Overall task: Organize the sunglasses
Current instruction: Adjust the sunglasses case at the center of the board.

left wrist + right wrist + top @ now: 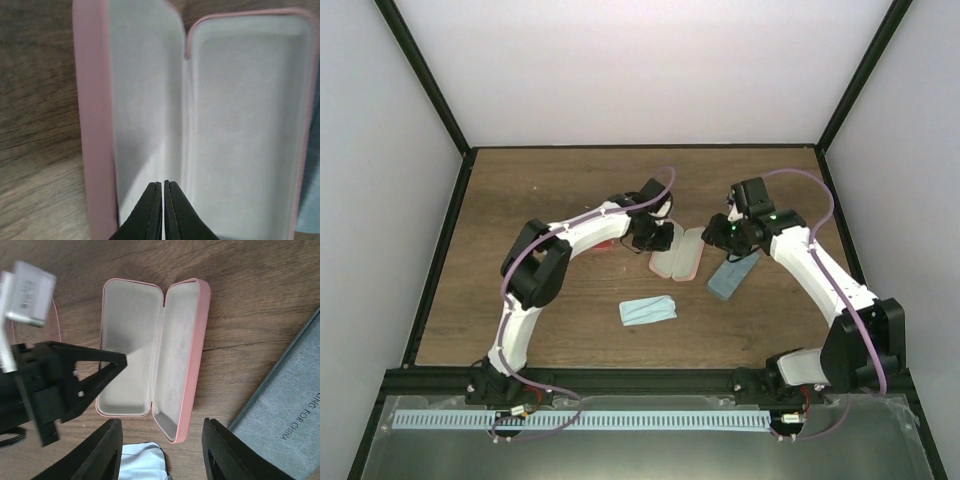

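Left fingers (152, 210) pinched shut, empty, over open pink case (92, 125); right fingers (100, 455) half apart, empty, at case's 3 o'clock. Risk: close quarters, fingers clash; sunglasses (607, 243) at 9 o'clock missed.

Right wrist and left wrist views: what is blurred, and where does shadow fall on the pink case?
Right wrist view: the pink case is sharp, the left gripper over it is blurred at its pale top, and shadow darkens the case half beneath it. Left wrist view: the lining is soft, with shadow above the shut fingertips.
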